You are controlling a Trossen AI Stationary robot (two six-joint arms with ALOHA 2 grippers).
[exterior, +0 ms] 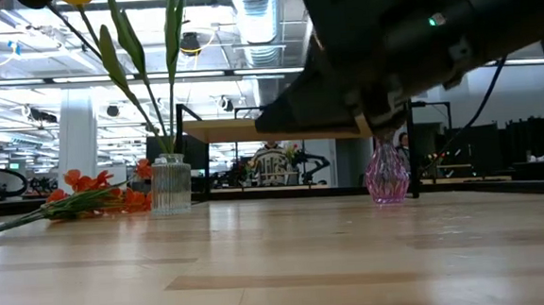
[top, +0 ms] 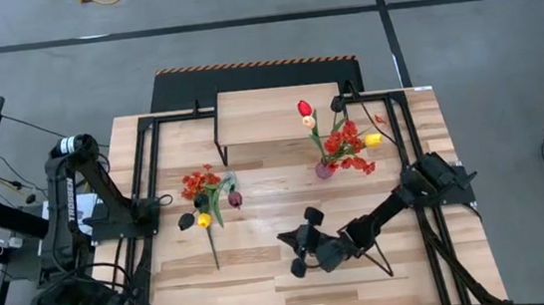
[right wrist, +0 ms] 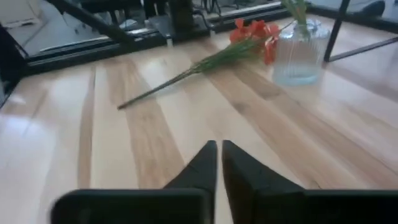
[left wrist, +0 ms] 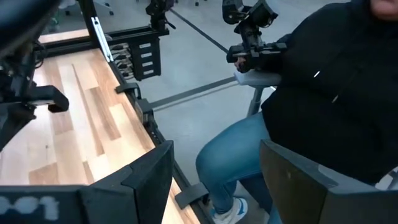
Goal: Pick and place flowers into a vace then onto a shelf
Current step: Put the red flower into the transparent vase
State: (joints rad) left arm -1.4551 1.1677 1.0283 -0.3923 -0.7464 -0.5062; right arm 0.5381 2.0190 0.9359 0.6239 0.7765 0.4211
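- My right gripper [top: 297, 253] hangs over the bare front-centre of the bench [top: 265, 283], jaws together on nothing; the wrist view shows the two fingers meeting with only planks beneath them.
- My left gripper [left wrist: 214, 180] is parked off the left edge, jaws apart and empty, looking out at a seated person [left wrist: 323, 99].
- A clear ribbed vase [right wrist: 300, 53] stands left of centre with tall stems already in it, a yellow bloom high above.
- A spray of red-orange flowers [right wrist: 249, 34] lies flat just beside that vase, its long stem [right wrist: 168, 84] trailing toward the front edge.
- A pink vase [top: 324, 170], well apart to the right, holds a bouquet [top: 343, 144] of red and yellow blooms.
- The shelf [top: 278, 115] at the back is bare.
- Judgement: the step in hand is fetching the lying spray.
- To do it well, I should part the right jaws before descending, approach across the stem at its bare middle, and stay clear of the blossoms and the vase wall.
- Risk: a low, skewed close could roll the thin stem away or nudge the glass.
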